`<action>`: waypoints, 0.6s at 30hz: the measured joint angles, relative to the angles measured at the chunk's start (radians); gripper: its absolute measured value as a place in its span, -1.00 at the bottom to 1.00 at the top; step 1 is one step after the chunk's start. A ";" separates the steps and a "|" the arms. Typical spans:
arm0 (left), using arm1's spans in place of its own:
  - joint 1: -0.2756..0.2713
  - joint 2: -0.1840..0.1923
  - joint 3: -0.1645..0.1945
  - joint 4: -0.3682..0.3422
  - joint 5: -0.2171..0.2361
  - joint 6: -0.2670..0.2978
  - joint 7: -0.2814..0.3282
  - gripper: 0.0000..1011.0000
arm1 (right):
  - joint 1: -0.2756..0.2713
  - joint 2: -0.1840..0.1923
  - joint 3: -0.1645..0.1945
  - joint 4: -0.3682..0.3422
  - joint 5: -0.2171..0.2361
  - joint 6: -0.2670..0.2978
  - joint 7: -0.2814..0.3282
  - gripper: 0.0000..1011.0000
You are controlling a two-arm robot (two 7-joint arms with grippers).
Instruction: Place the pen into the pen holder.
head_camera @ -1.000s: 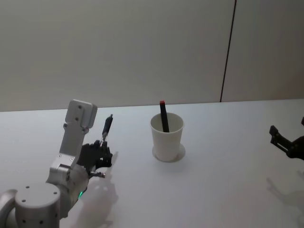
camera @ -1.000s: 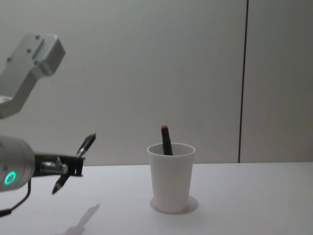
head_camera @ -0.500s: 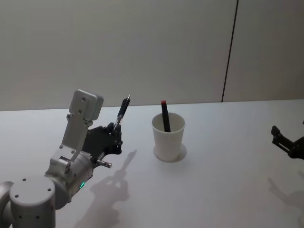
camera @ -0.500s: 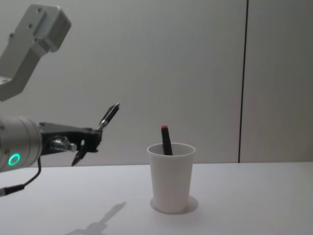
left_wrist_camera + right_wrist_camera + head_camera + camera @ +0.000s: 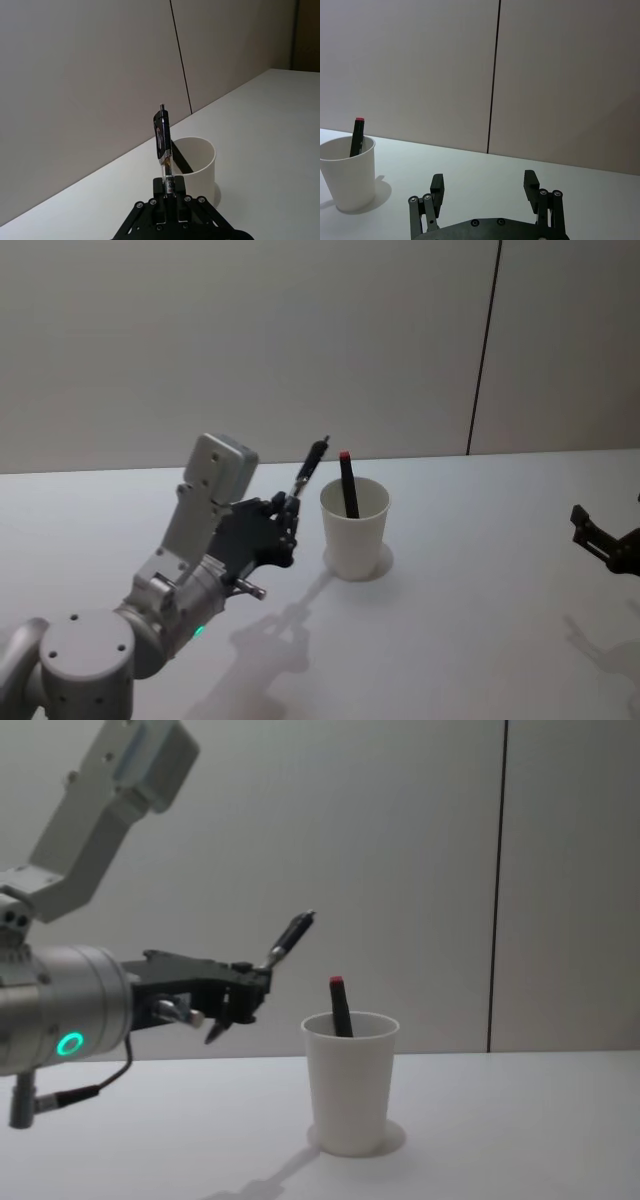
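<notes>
The left gripper [image 5: 287, 510], closed tight on the dark pen [image 5: 309, 467], holds it tilted in the air just left of the white pen holder [image 5: 353, 535], which stands on the table [image 5: 480, 630] with a red-capped pen [image 5: 346, 485] inside, while the right gripper [image 5: 484, 182] hangs wide open and empty well to the right.

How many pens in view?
2. One black pen clamped in the left gripper, in the air left of the pen holder; one red-tipped pen standing inside it. Its bottom is hidden.
</notes>
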 joint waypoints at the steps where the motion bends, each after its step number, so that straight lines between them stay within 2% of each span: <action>1: -0.001 -0.004 0.005 0.001 0.008 -0.006 -0.006 -0.73 | 0.000 0.000 0.000 0.000 0.000 0.000 0.000 0.98; 7: -0.006 -0.020 0.023 0.008 0.034 -0.024 -0.024 -0.73 | 0.000 0.000 0.000 0.000 0.000 0.000 0.000 0.98; 18: -0.021 -0.054 0.048 0.027 0.054 -0.044 -0.042 -0.73 | 0.000 0.000 0.000 0.000 0.000 0.000 0.000 0.98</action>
